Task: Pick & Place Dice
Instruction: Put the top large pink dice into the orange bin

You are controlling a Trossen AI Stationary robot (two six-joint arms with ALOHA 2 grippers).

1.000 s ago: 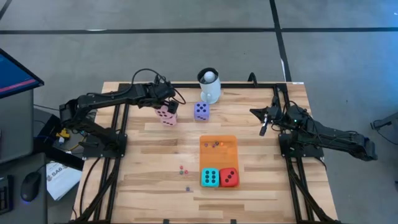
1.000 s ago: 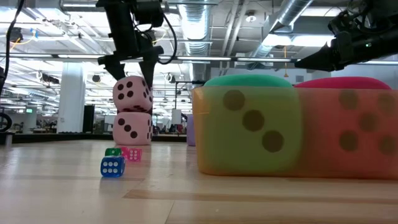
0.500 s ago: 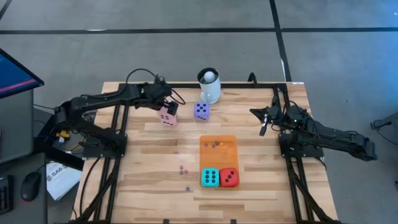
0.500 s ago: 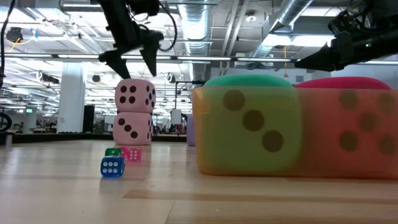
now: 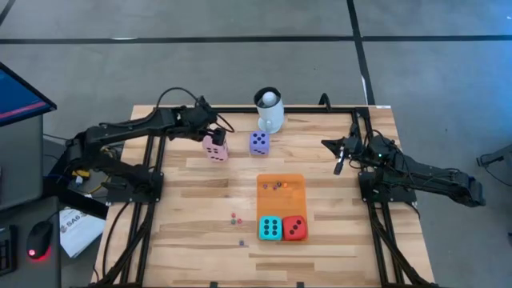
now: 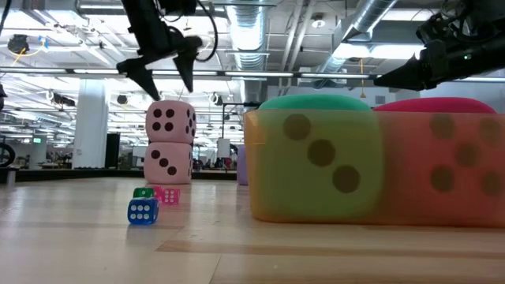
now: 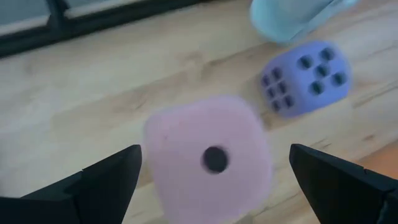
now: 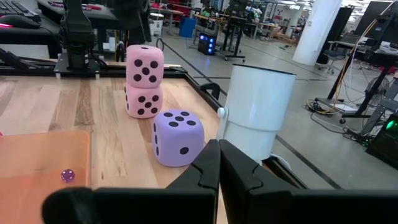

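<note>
Two pink dice stand stacked near the table's far left; the upper die rests on the lower one's top. My left gripper hangs open just above the stack, touching nothing; its wrist view looks down on the upper die's one-pip face. A purple die sits on the wood beside the stack. A teal die and a red die sit on the near end of the orange mat. My right gripper waits shut at the table's right.
A white mug holding a ball stands at the far edge, behind the purple die. Tiny dice lie on the wood left of the mat, and tiny pieces lie on the mat's far end. Bare wood lies in the near left.
My left gripper has risen off the pink stack and drawn a little toward the table's left, staying open. Its fingers stood on either side of the upper pink die, which was slightly tilted. That die now sits level on the lower one.
</note>
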